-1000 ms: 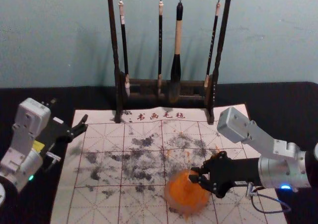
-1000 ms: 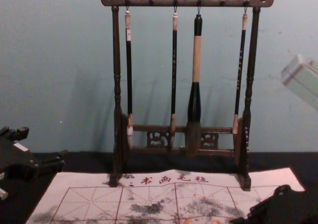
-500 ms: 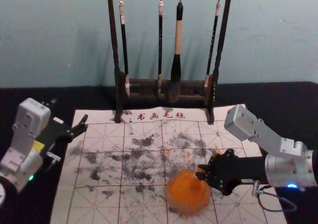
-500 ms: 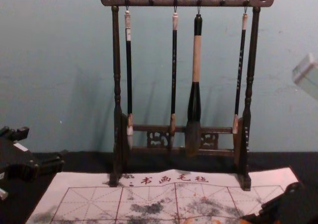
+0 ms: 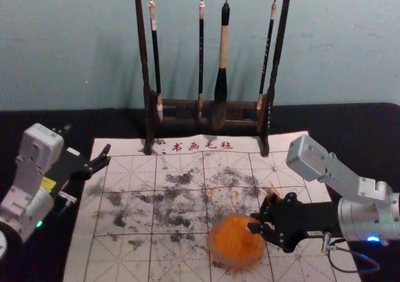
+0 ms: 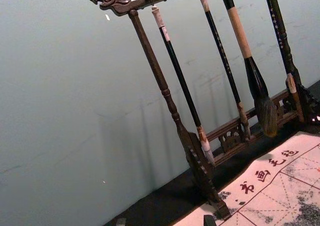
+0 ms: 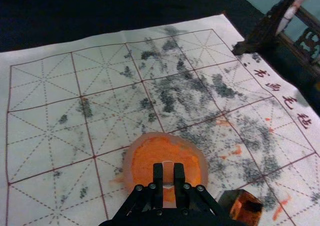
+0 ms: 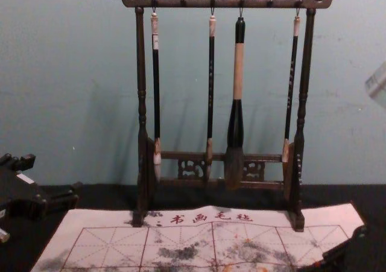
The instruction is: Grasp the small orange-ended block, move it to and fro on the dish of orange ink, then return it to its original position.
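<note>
At the right edge of the round dish of orange ink (image 5: 232, 239), my right gripper (image 5: 252, 223) reaches in from the right. The right wrist view has the small block (image 7: 168, 175) pinched upright between the fingertips of this right gripper (image 7: 169, 172), over the orange dish (image 7: 145, 158). Its lower end is against the orange ink in that view; whether it touches is unclear. My left gripper (image 5: 105, 157) stays parked beside the mat's far left corner, its fingers apart; the left wrist view shows the tips of this left gripper (image 6: 165, 221) wide apart.
A dark, orange-stained faceted object (image 7: 244, 209) stands beside the dish, close to the right gripper. The ink-marked mat (image 5: 128, 201) lies under the dish. Behind, a wooden rack (image 5: 206, 104) holds several hanging brushes, its feet on the mat's far part.
My right gripper has shifted to the right, from over the dish's upper part to its right edge, still holding the block. The left arm has stayed where it was.
</note>
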You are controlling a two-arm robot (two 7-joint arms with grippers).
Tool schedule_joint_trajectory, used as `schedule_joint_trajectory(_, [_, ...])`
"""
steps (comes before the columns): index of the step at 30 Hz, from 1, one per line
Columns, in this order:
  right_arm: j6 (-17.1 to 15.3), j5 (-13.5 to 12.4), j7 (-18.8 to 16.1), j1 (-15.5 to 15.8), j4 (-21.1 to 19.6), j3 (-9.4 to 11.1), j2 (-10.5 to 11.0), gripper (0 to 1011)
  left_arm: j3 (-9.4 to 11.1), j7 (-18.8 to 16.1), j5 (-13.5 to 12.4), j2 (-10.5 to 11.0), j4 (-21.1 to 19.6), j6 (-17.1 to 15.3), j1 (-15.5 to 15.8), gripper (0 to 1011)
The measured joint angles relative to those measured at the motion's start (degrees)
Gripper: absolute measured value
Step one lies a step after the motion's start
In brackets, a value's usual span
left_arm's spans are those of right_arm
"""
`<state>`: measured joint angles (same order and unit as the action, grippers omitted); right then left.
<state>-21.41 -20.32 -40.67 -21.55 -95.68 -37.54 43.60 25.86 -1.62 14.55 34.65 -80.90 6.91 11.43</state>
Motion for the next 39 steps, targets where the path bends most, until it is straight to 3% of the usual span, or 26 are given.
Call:
schedule_joint_trajectory(15, [-0.16,-0.88,-0.79,-0.85,-0.51,-1.14,-0.7,86,0.0,0.0,0.0,0.0,0.0,0.0,0.0,1001])
schedule_joint_trajectory(25, [-0.75,-1.33,0.44,-1.56,-0.26,-1.14,-1.41,86,0.0,0.0,0.0,0.0,0.0,0.0,0.0,1001])
schedule_joint_trajectory(39, [-2.46,-3.47,5.67,0.1,-1.51,3.69,-0.14,86,0.0,0.0,0.0,0.0,0.0,0.0,0.0,1001])
